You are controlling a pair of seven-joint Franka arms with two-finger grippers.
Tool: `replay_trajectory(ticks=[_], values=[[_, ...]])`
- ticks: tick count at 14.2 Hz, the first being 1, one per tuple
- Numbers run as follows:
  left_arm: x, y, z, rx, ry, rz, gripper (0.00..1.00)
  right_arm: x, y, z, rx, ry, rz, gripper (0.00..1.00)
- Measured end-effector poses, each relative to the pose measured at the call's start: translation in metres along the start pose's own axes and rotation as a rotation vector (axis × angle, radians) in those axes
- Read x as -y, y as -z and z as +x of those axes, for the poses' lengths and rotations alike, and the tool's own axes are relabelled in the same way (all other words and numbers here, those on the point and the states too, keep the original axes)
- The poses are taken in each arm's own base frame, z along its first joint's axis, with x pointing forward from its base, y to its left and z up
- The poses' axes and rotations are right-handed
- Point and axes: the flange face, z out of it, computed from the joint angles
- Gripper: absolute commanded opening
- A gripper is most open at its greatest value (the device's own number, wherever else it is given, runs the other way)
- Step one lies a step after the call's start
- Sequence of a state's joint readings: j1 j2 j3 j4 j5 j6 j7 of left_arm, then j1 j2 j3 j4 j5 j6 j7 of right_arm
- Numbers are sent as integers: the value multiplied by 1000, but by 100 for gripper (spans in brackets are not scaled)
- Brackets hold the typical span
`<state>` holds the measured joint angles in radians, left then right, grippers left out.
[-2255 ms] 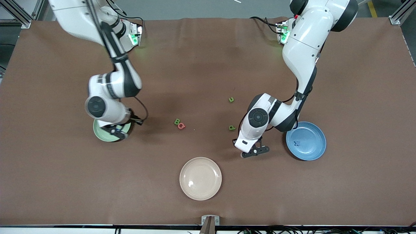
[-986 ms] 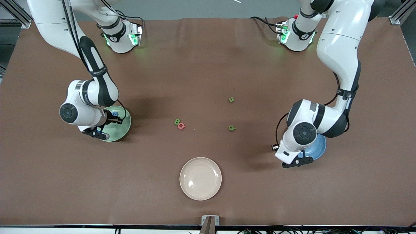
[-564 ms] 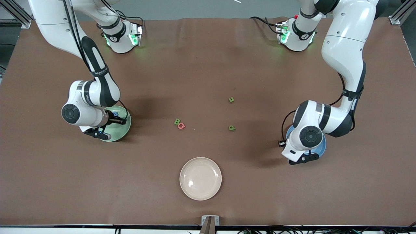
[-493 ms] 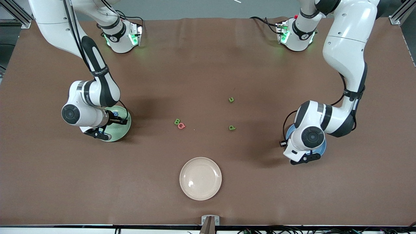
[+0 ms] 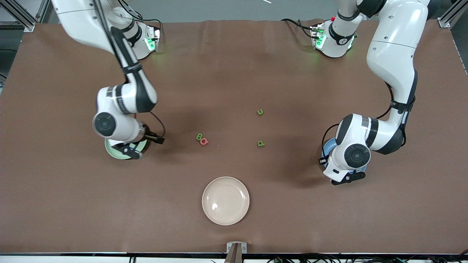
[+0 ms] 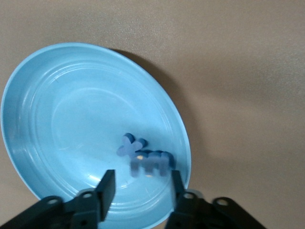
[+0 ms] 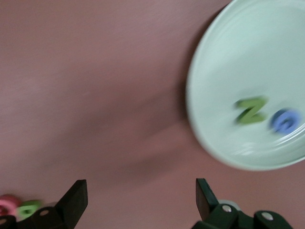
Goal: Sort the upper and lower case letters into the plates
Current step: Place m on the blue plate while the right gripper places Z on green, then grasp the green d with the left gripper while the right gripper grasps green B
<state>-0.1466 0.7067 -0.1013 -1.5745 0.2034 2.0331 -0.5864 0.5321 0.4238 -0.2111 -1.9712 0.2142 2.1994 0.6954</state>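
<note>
From the front camera, our left hand (image 5: 348, 178) hangs over the blue plate (image 5: 328, 147), which our arm mostly covers, at the left arm's end of the counter (image 5: 234, 73). Our right hand (image 5: 132, 151) is over the mint plate (image 5: 114, 152) at the right arm's end. Four letters lie loose mid-counter: a green B (image 5: 199, 137) touching a pink Q (image 5: 204, 141), a green p (image 5: 261, 143) toward the left arm's end, and a green u (image 5: 260, 112) farther from the camera than the p. A cream plate (image 5: 225, 200) sits nearest the camera, unused.

In the left wrist view, our left hand (image 6: 140, 185) is spread and holds nothing. Right under it a blue m (image 6: 149, 162) touches a blue x (image 6: 131, 146) in the blue plate (image 6: 57, 119), close to its rim. We judge the drop as done; to finish it well we should lift straight up so the fingers (image 6: 106, 187) do not nudge the m over the rim, then go for the p or u.

In the right wrist view, our right hand (image 7: 142, 193) is released and empty. The mint plate (image 7: 224, 71) holds a green Z (image 7: 251, 110) and a blue letter (image 7: 285, 120) we cannot read. The Q (image 7: 6, 204) and B (image 7: 29, 208) show beside one finger (image 7: 76, 199). Since those two touch, we should pinch one from its free side so the other is not dragged.
</note>
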Motion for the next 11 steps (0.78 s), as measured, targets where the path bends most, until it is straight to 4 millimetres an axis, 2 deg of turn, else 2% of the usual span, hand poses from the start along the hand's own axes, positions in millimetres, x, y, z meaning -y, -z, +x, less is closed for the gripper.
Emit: replay_trajectory(ticks=[3, 5, 8, 11], values=[[-2, 11, -1, -14, 1, -9, 100, 46, -22, -39, -62, -94, 21, 100], [-20, 29, -13, -32, 15, -29, 100, 66, -48, -56, -87, -149, 19, 100], [-86, 49, -57, -40, 45, -66, 100, 87, -71, -63, -104, -188, 10, 100], [-144, 57, -99, -72, 44, -100, 95, 89, -71, -57, -114, -203, 17, 100]])
